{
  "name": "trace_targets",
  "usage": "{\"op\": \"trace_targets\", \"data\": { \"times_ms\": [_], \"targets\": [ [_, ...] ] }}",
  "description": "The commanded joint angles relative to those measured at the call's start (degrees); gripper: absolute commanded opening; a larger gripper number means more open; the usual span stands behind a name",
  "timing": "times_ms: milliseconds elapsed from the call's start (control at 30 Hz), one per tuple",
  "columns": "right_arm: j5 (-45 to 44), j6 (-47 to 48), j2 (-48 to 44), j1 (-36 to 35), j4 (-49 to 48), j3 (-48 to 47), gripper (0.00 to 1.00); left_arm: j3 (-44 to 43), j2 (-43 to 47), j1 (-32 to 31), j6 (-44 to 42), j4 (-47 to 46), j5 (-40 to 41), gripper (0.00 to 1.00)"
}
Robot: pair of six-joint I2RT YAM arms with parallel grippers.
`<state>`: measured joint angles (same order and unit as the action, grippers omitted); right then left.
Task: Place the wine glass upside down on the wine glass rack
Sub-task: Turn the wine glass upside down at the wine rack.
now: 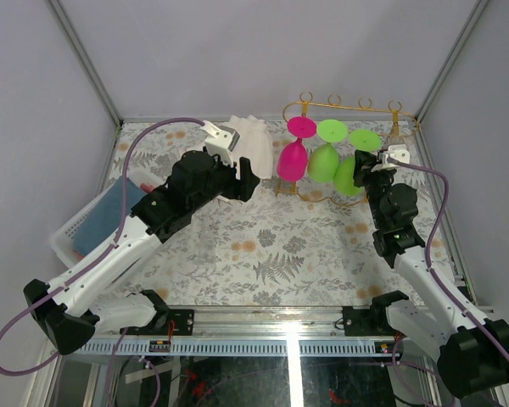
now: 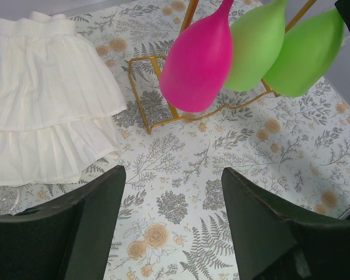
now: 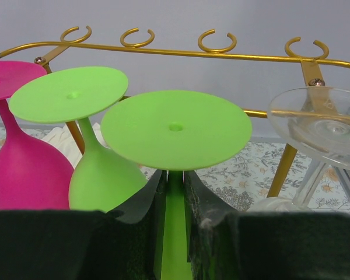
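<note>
- The right pincer [image 3: 175, 198] is pinching the stem of a green glass [image 3: 175, 128]. One dark finger [image 3: 143, 204] sits on each side of the stem, just under the round foot.
- That green glass is upside down, foot on top and bowl below. It is at the rack [image 3: 181, 52], in front of the gold top rail with the curled loops. Whether the foot rests on the rails I cannot tell.
- Further left along the rack are a second green glass [image 3: 99, 175] and then a pink glass [image 3: 26, 169], both foot up.
- At the rack's right end is a clear glass [image 3: 318, 125], also foot up.
- The left pincer [image 2: 174, 192] is spread wide and holds nothing. It hovers above the flowered table [image 2: 181, 233], in front of the rack's left end and near the pink glass.
- A white pleated cloth [image 2: 46, 99] lies on the table just left of the rack's base.
- A white basket [image 1: 64, 233] with something blue [image 1: 102, 212] inside stands well left of the rack, at the table's edge.
</note>
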<state>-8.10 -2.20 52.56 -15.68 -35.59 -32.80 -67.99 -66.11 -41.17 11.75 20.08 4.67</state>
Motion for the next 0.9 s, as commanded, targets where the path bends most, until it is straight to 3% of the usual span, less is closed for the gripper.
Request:
{"op": "trace_targets", "data": {
  "times_ms": [0, 300, 633, 867],
  "targets": [
    [-1.6, -0.4, -1.2, 0.4, 0.5, -2.5, 0.17, 0.5, 1.2, 0.6, -0.5, -3.8, -0.2, 0.67],
    [-0.6, -1.1, -4.1, 0.5, 4.0, -2.7, 0.42, 0.6, 1.1, 1.2, -0.3, -3.8, -0.5, 0.67],
    [1.1, -1.5, -8.3, 0.4, 8.9, -2.4, 0.48, 0.7, 1.5, 1.7, -0.3, -3.9, -0.6, 0.67],
    [1.7, -3.2, -13.4, 0.5, 17.5, -2.9, 0.49, 0.6, 1.5, 2.0, -0.2, -3.9, -0.8, 0.67]
  ]
}}
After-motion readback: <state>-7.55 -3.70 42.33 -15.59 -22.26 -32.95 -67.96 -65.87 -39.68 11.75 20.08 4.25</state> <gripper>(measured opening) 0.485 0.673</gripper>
